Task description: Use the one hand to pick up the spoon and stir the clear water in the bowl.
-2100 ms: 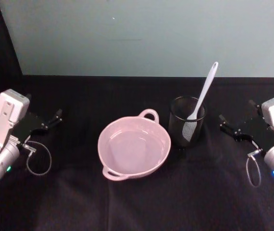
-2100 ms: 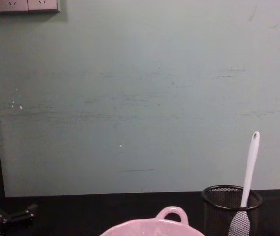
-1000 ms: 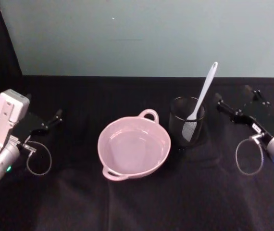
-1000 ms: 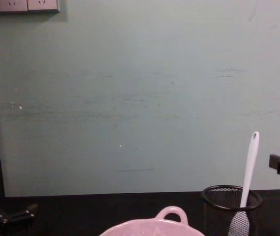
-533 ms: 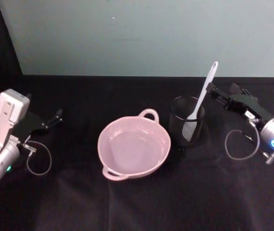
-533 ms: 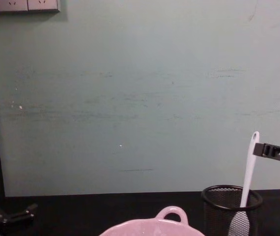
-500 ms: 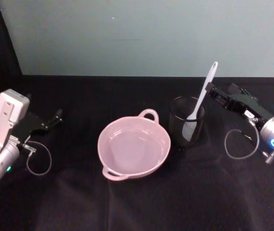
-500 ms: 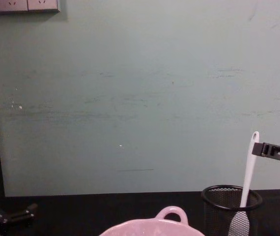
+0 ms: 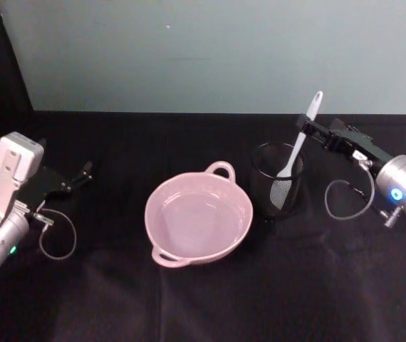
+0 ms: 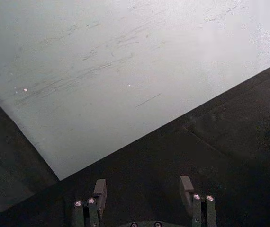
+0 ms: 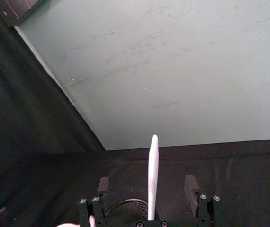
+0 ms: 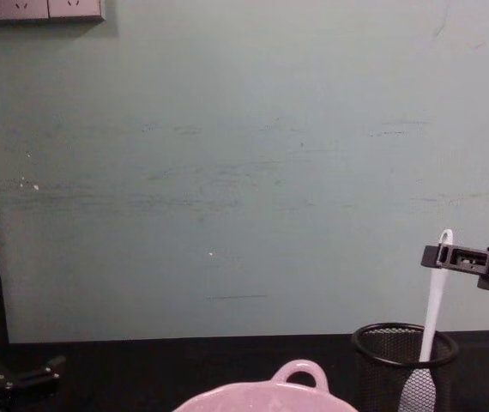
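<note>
Your right pincer (image 11: 147,187) stands apart astride the spoon (image 9: 301,139) handle; the mesh cup (image 9: 276,191) veils its head. Your left pincer (image 10: 143,187), also apart, sits at the tabletop's (image 9: 210,306) left edge.

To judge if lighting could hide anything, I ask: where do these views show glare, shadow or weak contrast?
Head view: soft sheen on the bowl, no harsh glare; the left gripper almost merges with the black cloth. Chest view: the right gripper stands dark against the pale wall. Right wrist view: the spoon is bright, the cup dim.
</note>
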Controlling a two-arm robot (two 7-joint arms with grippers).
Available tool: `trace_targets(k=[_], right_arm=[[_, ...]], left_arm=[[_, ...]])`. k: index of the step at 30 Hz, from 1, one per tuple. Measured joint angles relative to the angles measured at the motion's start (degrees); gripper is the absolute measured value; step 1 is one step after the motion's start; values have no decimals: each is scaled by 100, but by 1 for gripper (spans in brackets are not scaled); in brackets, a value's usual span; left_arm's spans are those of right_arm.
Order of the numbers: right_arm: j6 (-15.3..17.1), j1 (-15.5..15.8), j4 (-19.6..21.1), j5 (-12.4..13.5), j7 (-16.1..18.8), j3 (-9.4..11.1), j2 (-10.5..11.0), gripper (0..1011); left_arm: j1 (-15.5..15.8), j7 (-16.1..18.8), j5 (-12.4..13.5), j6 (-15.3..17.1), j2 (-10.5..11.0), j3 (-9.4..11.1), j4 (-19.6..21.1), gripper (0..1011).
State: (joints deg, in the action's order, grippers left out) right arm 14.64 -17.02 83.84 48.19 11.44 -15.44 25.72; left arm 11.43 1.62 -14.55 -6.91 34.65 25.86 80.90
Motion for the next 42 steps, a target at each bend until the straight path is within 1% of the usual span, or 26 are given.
trace_targets(k=[10,17,29,42], right_arm=[[66,-318,-272,-77,-41,-178,-48,1004],[81,-434,-373,-120,-43,-222,-84,1004],[105,-563,-524,-133,39,-277,-165,1004],[103,-556,-507,-134,34,-274,-155,1004]], left_arm=[[0,0,0,0,0,0,0,1011],[0,0,0,0,0,0,0,1011],[0,0,0,0,0,0,0,1011],[0,0,0,0,0,0,0,1011]])
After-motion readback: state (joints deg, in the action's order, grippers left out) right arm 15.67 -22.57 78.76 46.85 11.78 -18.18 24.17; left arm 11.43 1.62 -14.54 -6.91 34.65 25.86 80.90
